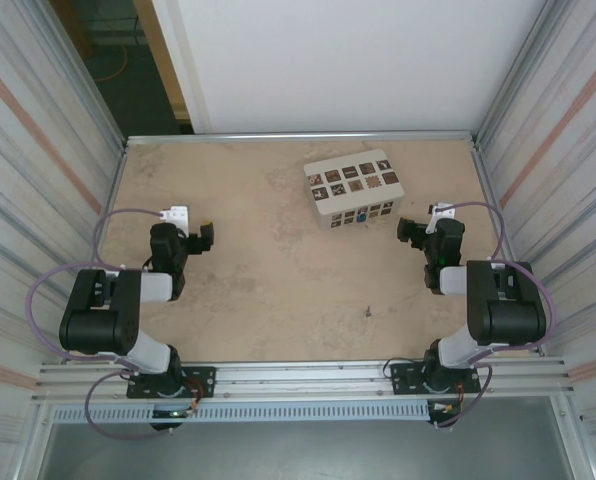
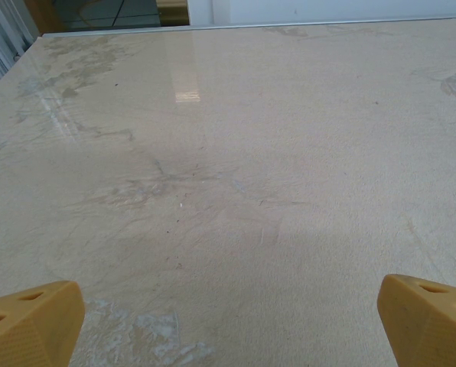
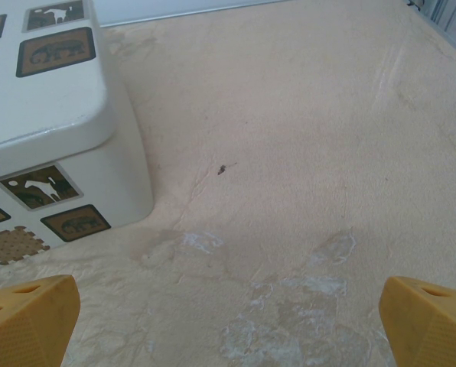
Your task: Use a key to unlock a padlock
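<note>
The key lies alone on the tabletop between the arms, and a tiny blue bit, we think the padlock, sits at the near side of the white box. The left gripper and right gripper are spread wide and hold nothing, one on each side, so we think each is ready to fetch one thing. Both things look too small for us to tell which way they point.

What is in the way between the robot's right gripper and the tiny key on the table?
Nothing that I can see. The key lies by itself on the table, closer to the near edge than the right gripper, whose jaws are open. Just bare tabletop lies between them.
</note>
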Motion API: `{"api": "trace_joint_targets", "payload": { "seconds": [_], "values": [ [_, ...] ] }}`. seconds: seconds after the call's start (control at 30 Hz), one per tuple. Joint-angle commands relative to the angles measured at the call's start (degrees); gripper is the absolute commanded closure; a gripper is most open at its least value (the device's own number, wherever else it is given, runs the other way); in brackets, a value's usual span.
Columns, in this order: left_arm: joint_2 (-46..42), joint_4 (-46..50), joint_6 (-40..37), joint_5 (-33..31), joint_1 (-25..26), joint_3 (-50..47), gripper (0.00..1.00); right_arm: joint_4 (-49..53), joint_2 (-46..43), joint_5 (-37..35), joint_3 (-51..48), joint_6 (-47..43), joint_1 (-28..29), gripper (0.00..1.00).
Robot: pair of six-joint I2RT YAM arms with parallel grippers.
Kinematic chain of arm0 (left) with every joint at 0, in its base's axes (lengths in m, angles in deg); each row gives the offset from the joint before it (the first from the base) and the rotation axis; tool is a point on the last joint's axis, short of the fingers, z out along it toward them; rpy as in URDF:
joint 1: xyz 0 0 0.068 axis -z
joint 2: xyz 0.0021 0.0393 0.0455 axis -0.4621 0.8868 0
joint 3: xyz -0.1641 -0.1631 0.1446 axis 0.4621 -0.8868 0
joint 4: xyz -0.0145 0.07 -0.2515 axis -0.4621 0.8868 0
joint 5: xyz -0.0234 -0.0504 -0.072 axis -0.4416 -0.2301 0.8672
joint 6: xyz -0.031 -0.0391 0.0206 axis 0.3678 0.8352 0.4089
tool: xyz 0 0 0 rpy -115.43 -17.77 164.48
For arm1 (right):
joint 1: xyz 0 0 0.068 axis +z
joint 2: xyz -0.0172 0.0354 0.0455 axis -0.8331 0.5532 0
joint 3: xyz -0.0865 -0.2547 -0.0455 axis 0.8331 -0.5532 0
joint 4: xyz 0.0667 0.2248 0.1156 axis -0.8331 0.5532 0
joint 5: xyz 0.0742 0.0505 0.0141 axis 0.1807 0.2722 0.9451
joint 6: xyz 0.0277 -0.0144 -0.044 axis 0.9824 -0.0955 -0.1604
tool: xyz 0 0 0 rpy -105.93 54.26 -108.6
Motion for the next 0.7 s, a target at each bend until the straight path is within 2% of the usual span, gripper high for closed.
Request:
{"api": "trace_joint_targets", "payload": {
  "seconds": [0.0, 0.2, 0.33, 0.5, 0.67],
  "values": [
    [-3.64, 2.24, -3.57, -1.56, 2.24, 0.59, 0.01, 1.34, -1.64, -2.27, 0.41, -0.11, -0.02, 0.01],
    [-12.81, 11.46, -4.60, -4.84, 5.10, 1.42, 0.01, 5.49, -6.64, -3.52, 0.23, -0.01, 0.07, 0.01],
    [-19.86, 20.33, -1.48, -5.46, 5.29, 3.36, 0.01, 9.86, -11.73, -4.08, 0.11, 0.04, 0.14, 0.01],
    [-27.07, 36.53, 3.91, -4.81, 5.54, 9.08, 0.01, 18.74, -19.47, -4.52, 1.40, 2.32, -0.06, 0.01],
    [-32.54, 45.52, 9.12, -3.03, 6.59, 12.09, 0.01, 26.48, -26.83, -3.34, 1.99, 4.23, -1.11, 0.01]
  ]
}}
